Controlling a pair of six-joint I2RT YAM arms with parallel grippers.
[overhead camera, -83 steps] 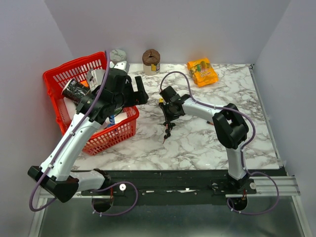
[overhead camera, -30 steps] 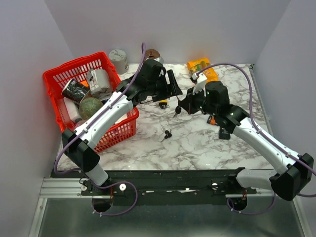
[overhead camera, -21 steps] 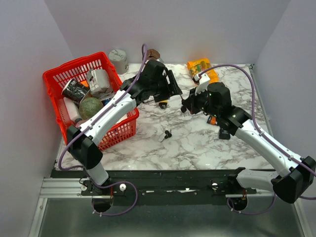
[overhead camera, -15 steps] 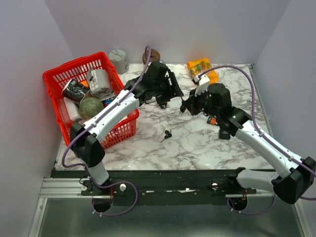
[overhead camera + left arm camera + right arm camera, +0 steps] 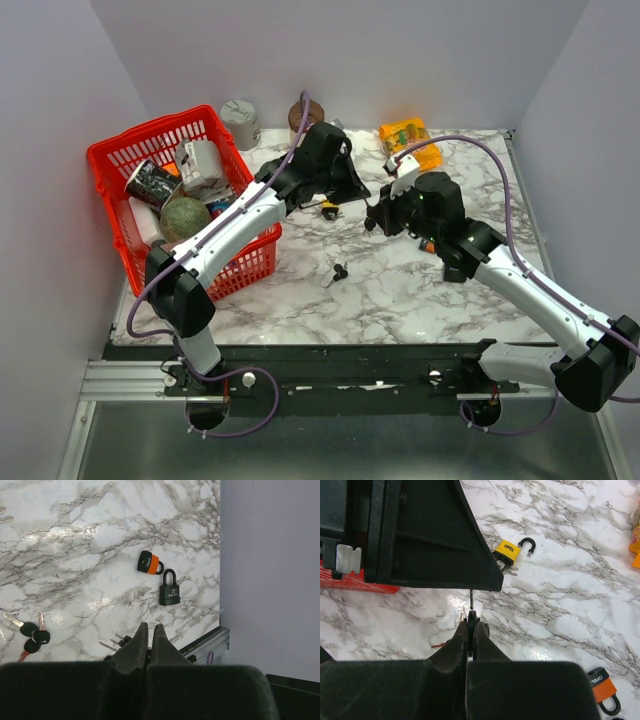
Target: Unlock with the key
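My right gripper [image 5: 373,215] [image 5: 471,616] is shut on a small key [image 5: 471,600] whose thin blade sticks out past its tips. That blade ends at the underside of the left fingers [image 5: 445,540]. My left gripper [image 5: 357,193] [image 5: 148,628] is shut, and other key blades [image 5: 112,642] poke out beside its left finger. Both grippers meet in the air above the marble table [image 5: 400,300]. A yellow padlock [image 5: 327,208] [image 5: 509,550] lies just below them. An orange padlock [image 5: 150,562] [image 5: 601,685] and a black padlock [image 5: 170,591] lie further right.
A second bunch of keys [image 5: 338,270] [image 5: 31,632] with a red tag lies on the marble nearer the arm bases. A red basket [image 5: 120,150] full of objects stands at the left. An orange snack bag [image 5: 408,140] and a grey can [image 5: 240,115] sit at the back.
The left arm swung from over the basket to the middle of the table, and its jaws closed within the last half second. The right gripper lifted the key off the table.
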